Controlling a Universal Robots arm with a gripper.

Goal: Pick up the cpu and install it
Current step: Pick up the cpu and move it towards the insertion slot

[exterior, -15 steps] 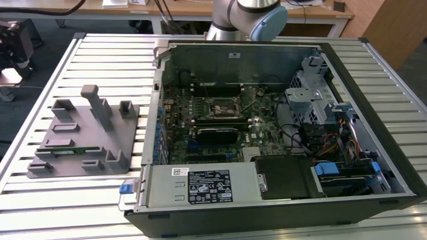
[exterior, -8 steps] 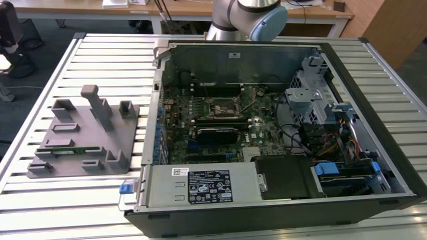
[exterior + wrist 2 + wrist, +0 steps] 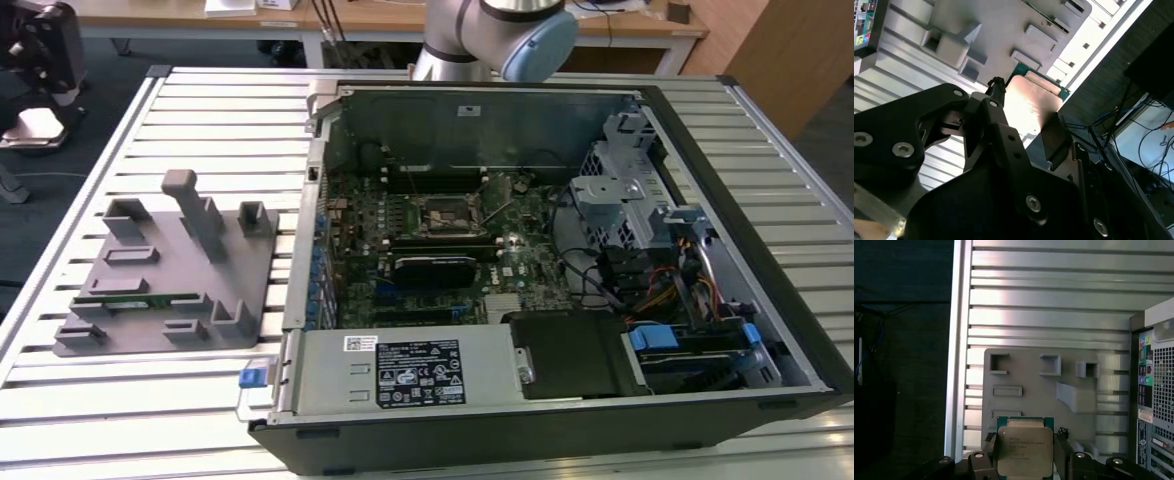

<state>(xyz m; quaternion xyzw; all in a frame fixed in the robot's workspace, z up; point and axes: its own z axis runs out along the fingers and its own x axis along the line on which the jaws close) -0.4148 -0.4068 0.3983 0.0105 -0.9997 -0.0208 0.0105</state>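
In both wrist views the cpu, a flat square chip with a shiny metal top and a thin green rim, sits between my two black fingers. My gripper is shut on it, with one finger on each of two opposite edges. It hangs well above the grey part holder on the slatted table. In the exterior view the black-framed square socket lies in the middle of the motherboard inside the open computer case.
The arm's base rises behind the case. A green memory stick lies in the grey holder, which has several upright posts. Inside the case are a power supply, drive cages and cables. The slatted table's edge borders dark floor.
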